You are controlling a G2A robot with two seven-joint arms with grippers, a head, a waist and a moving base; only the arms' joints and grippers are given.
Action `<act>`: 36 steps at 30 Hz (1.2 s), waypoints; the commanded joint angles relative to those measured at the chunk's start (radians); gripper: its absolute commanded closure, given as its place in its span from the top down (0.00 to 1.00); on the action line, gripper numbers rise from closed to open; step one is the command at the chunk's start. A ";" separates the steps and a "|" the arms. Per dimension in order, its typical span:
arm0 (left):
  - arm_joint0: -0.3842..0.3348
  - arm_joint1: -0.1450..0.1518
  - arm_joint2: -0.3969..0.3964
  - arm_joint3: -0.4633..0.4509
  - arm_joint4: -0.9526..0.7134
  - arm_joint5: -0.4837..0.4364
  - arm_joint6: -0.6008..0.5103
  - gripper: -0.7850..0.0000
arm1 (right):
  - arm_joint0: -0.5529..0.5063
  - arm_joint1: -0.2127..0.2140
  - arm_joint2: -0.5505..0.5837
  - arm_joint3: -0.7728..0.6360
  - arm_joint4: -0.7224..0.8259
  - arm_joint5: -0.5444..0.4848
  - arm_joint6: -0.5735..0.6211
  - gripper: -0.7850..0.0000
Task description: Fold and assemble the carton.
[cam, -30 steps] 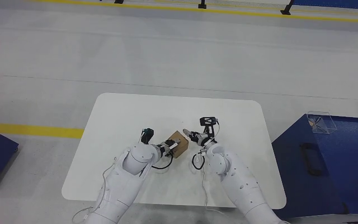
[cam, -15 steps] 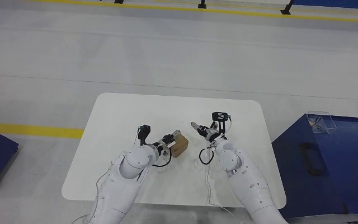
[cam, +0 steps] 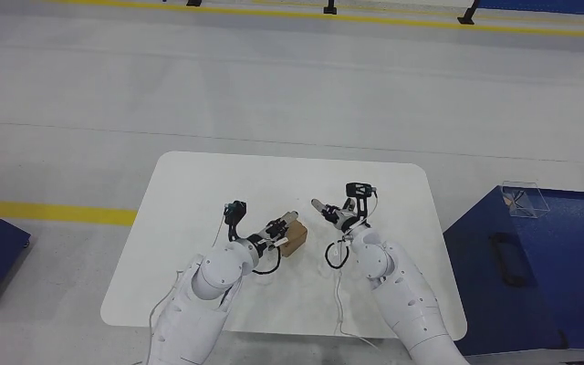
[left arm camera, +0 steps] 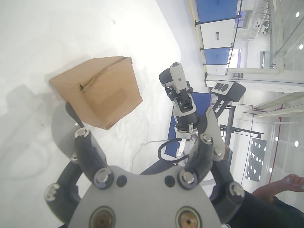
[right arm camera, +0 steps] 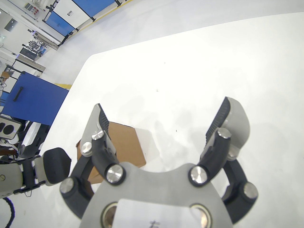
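While both arms sit close in, the carton (cam: 293, 239) rests on the white worktop (cam: 201, 182) just below centre of the top view, turned at an angle to the worktop edges. State of the left jaws: spread wide, gripping nothing, right against the carton's left side. Can't tell whether the near finger (left arm camera: 71, 112) touches the cardboard or only sits beside it. State of the right jaws: also spread, empty, up and right of the carton, clear of it.

Box looks mostly closed, but the seam (left arm camera: 82, 87) between the flaps shows a small gap.

Risks, my read:
- Nothing pins those flaps, so they may spring back open.
- Carton is light and the worktop smooth, so a one-sided push from that finger would likely slide or spin it instead of creasing it.
- Both arms converging on one small box could clash, or crush a wall if the squeeze lands off the fold line.
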 commanded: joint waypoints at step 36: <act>0.187 0.063 -0.181 -0.207 0.141 -0.553 0.070 1.00 | 0.103 -0.043 -0.168 0.181 -0.018 -0.045 0.058 1.00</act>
